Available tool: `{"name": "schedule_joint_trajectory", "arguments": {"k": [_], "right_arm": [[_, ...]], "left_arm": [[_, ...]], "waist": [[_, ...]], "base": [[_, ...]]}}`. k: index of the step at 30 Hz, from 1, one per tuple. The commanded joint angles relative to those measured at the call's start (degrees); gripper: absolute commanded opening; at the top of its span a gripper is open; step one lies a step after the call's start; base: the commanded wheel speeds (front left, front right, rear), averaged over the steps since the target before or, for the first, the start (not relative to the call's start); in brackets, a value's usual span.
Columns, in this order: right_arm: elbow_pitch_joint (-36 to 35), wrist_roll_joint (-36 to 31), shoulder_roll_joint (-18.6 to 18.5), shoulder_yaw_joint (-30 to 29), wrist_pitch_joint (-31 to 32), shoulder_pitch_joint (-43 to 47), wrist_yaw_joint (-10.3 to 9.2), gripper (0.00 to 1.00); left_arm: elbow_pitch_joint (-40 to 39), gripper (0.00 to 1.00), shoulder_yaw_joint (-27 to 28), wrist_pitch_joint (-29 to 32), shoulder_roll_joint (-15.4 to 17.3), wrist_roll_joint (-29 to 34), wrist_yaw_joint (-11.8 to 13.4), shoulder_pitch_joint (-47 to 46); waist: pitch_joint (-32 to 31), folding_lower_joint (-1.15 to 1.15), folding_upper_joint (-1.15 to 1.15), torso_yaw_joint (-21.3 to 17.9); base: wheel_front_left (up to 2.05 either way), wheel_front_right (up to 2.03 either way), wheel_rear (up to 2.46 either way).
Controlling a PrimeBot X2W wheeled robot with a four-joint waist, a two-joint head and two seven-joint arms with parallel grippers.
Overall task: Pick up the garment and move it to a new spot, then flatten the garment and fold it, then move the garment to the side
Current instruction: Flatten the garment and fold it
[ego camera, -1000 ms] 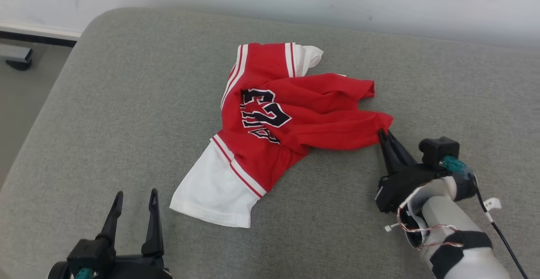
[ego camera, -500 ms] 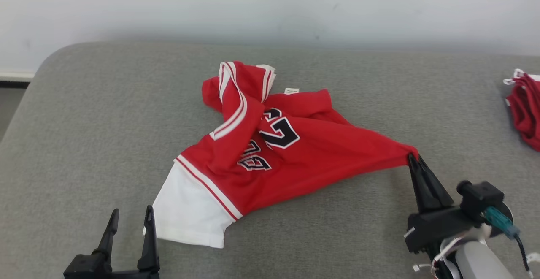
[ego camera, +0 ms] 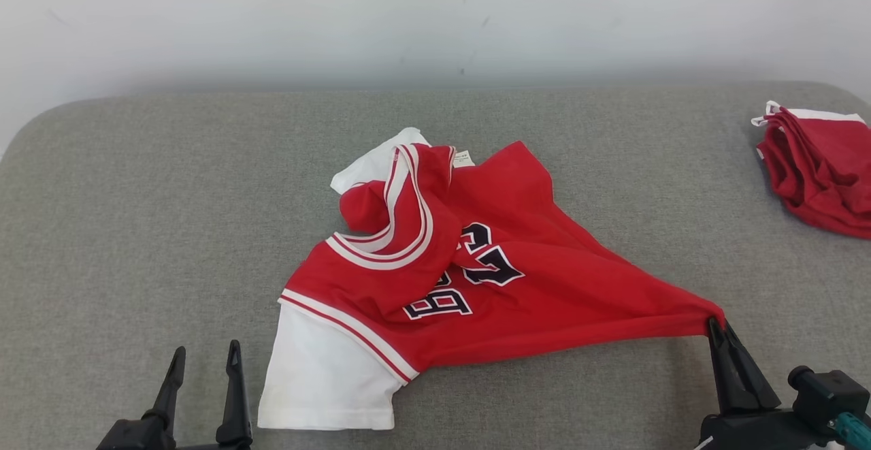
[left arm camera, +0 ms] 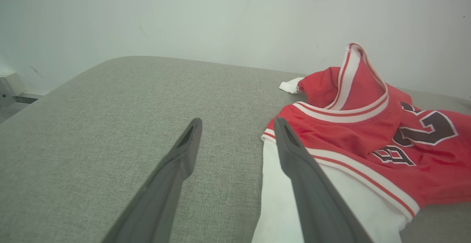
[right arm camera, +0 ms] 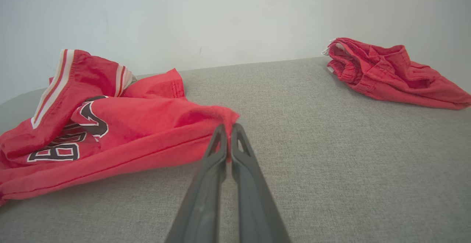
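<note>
Pinching garment (ego camera: 558, 293) corner, right claw (ego camera: 716, 324) clenched; left claw (ego camera: 206, 348) splayed, empty; red pile (ego camera: 816, 178) cut off, head view.

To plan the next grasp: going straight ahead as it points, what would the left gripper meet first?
Probably only grey cushion: the left gripper points just beside the jersey, though it might brush the white sleeve; depth is unclear.

I see the red jersey (ego camera: 558, 293) rumpled midway across the grey cushion (ego camera: 136, 232), 1 white sleeve (ego camera: 326, 375) near left, right corner stretched taut
</note>
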Motion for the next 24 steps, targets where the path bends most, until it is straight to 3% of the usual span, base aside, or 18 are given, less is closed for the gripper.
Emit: {"name": "schedule_joint_trajectory", "arguments": {"k": [1, 2, 24], "right_arm": [[-0.4, -0.4, 0.4, -0.6, -0.4, 0.5, -0.16, 0.85], [-0.1, -0.4, 0.6, -0.7, -0.2, 0.8, -0.16, 1.0], [-0.5, -1.9, 3.6, -2.1, -3.0, 3.5, -0.16, 1.0]], "left_arm": [[0.1, 1.0, 0.1, -0.2, -0.1, -0.5, 0.0, 0.7], [0.2, 1.0, 0.1, -0.2, -0.1, -0.5, 0.0, 0.8], [-1.8, 1.0, 1.5, -0.2, -0.1, 0.7, 0.1, 4.0]], "waist": [[-0.1, 0.0, 0.0, -0.2], [-0.2, 0.0, 0.0, -0.2], [-3.9, 0.0, 0.0, -1.6]], "base": [[0.0, 0.0, 0.0], [0.0, 0.0, 0.0], [0.0, 0.0, 0.0]]}}
